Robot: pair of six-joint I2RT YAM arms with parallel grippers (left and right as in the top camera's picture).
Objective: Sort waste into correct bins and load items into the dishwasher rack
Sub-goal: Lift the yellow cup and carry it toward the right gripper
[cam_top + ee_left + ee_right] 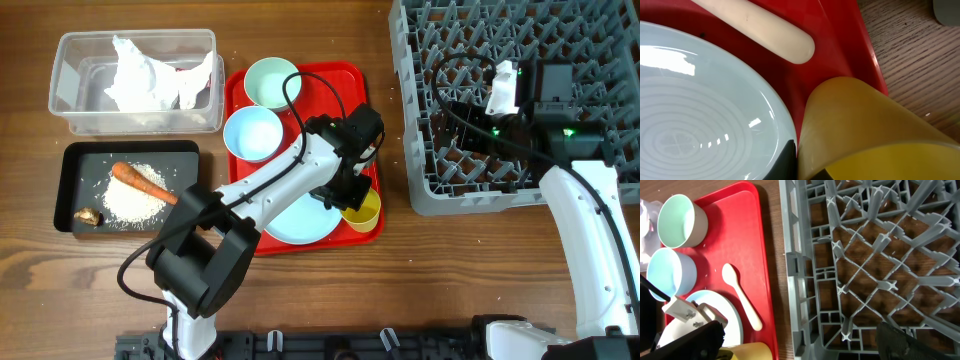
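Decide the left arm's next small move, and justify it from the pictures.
Probably lift the yellow cup straight up off the red tray: the left gripper looks shut on its wall, and the cup stands beside the plate, so sliding risks a bump.

I could read no lettering, label, brand or number anywhere, neither on the rack (470, 200) nor on the red tray (352, 80).
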